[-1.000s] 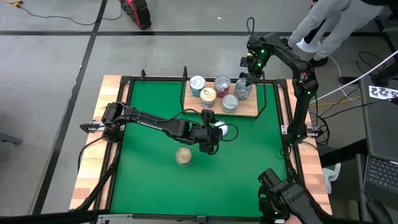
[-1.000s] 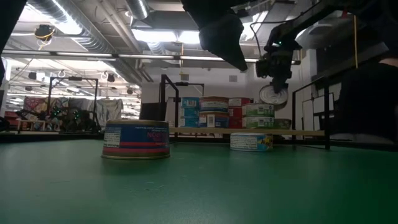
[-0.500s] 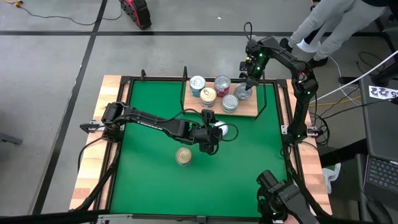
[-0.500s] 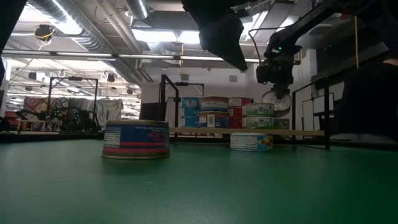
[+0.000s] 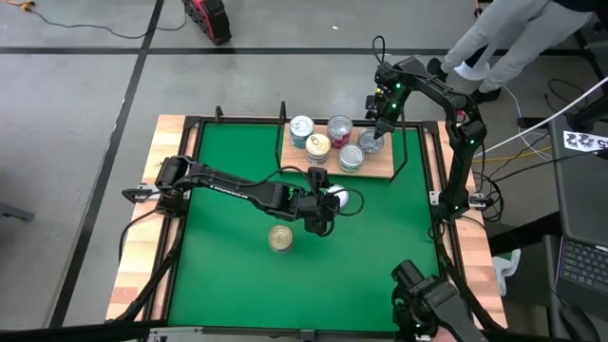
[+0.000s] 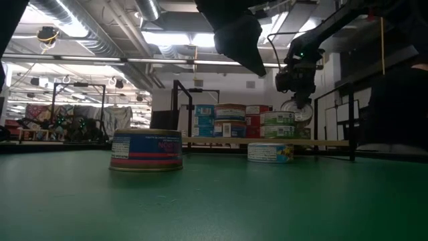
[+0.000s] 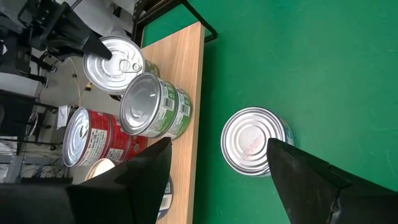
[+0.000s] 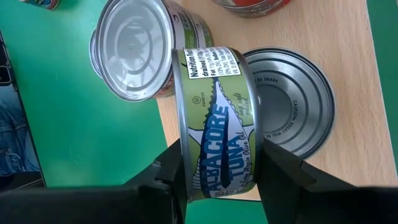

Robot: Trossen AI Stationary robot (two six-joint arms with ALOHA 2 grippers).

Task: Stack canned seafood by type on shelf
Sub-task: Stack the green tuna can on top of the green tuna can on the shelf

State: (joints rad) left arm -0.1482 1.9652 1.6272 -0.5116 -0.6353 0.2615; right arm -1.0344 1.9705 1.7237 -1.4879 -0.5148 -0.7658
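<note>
Green-labelled tin (image 8: 214, 118), silver lids, green mat (image 5: 237, 275)

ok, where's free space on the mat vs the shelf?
Mat: bare along the whole front edge and the right side, also between the shelf's left end and the left rail. Mid-mat holds a lone can and the left gripper. Shelf: crowded; right gripper holds a green can over its stacks.

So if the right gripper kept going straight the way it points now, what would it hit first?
The right gripper holds a green tin on edge. Straight ahead lies the silver lid of a tin on the shelf, so the held tin would likely meet that first; the gap is hard to judge.
</note>
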